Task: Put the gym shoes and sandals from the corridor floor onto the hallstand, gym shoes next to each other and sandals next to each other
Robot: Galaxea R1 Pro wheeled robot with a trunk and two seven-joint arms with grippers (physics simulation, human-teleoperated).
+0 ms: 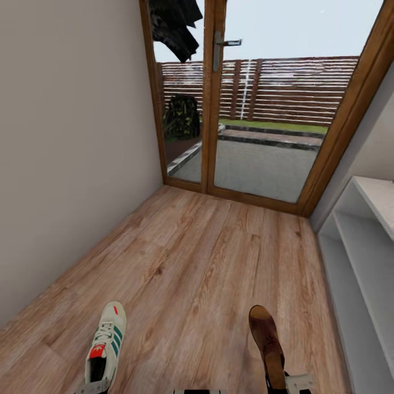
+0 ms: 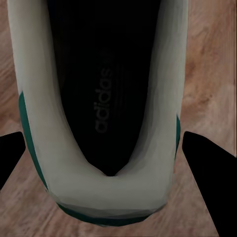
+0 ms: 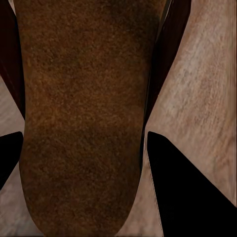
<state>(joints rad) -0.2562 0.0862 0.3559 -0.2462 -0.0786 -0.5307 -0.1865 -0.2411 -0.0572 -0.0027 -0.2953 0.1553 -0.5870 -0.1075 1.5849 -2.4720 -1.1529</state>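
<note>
A white gym shoe (image 1: 106, 342) with green stripes and a red tongue tab points away from me at the lower left over the corridor floor (image 1: 191, 262). My left gripper (image 1: 90, 388) is at its heel. In the left wrist view my left gripper (image 2: 103, 133) has its dark fingers (image 2: 207, 168) pressed on both sides of the gym shoe (image 2: 106, 98) heel. A brown sandal (image 1: 267, 336) points forward at the lower right, with my right gripper (image 1: 287, 383) shut on its heel end. Seen by the right wrist, the right gripper (image 3: 85, 132) clamps the sandal (image 3: 84, 98) footbed.
A white shelf unit (image 1: 364, 241) with two open levels runs along the right wall, cut off by the frame; I cannot tell whether it is the hallstand. A wood-framed glass door (image 1: 257, 98) closes the far end. A plain wall (image 1: 65, 137) bounds the left.
</note>
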